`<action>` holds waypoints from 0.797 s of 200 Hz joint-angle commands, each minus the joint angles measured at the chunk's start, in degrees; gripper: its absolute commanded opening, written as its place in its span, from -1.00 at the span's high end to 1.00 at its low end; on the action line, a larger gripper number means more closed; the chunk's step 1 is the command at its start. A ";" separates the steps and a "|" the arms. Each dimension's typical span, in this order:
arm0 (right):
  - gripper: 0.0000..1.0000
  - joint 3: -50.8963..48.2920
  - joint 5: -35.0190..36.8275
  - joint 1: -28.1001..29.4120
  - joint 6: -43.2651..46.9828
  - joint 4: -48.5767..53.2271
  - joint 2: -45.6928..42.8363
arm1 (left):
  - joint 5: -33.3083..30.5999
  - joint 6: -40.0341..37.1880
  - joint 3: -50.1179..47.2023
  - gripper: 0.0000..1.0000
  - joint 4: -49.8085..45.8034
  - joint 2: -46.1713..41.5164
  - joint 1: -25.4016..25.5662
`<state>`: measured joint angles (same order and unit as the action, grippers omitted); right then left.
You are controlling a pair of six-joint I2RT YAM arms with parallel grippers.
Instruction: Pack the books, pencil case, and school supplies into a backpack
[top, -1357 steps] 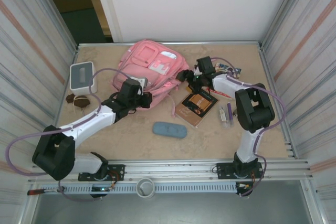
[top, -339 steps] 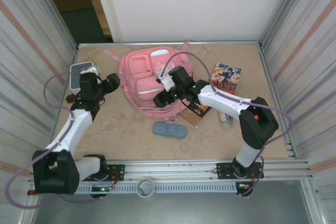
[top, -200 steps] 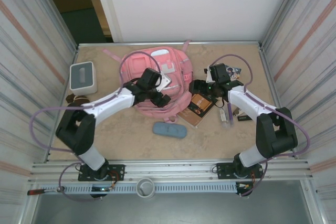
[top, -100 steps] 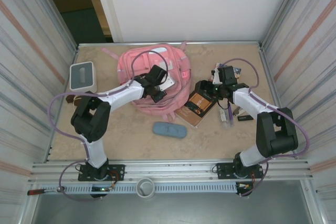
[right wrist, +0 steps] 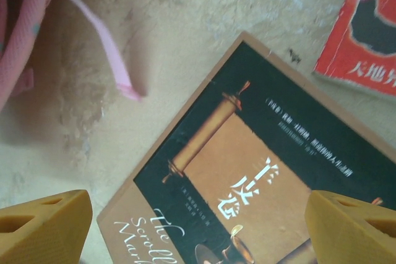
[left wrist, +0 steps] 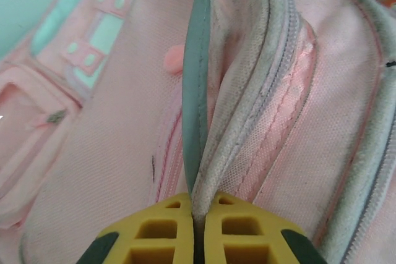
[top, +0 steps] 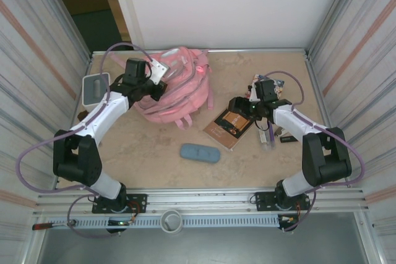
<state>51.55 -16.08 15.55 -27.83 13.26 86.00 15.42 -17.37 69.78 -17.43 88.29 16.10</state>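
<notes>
pink backpack [top: 179,88]: crumpled, back of table, just left of centre.
left gripper [left wrist: 198,230]: fingers clamped on a backpack seam fold.
right gripper [right wrist: 198,221]: fingers apart above dark brown book [right wrist: 247,171].
pencil case [top: 200,153]: on table, apart from backpack.

The backpack [top: 179,88] is found at upper centre, a box [top: 93,88] to its left; a book [top: 230,127] is laid right of centre, the pencil case [top: 200,153] lower left of it.

The right wrist view's edges cut off the comic book [right wrist: 365,26] and the brown book [right wrist: 247,171].
</notes>
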 commanded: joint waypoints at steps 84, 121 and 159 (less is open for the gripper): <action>-0.78 1.11 11.23 4.68 -3.25 8.53 -2.39 | 4.04 -2.67 3.56 0.82 1.35 0.87 -3.62; -0.82 -1.40 13.01 4.20 -7.33 9.95 -4.01 | 2.56 -0.94 -3.36 0.57 4.49 -1.48 -4.23; -0.83 -5.11 12.16 4.59 -14.68 8.01 -5.41 | 7.45 10.20 -7.74 -0.26 12.11 -4.35 -0.86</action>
<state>48.97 -4.91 20.14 -35.88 20.88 82.54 19.42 -15.73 63.51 -14.09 88.44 12.71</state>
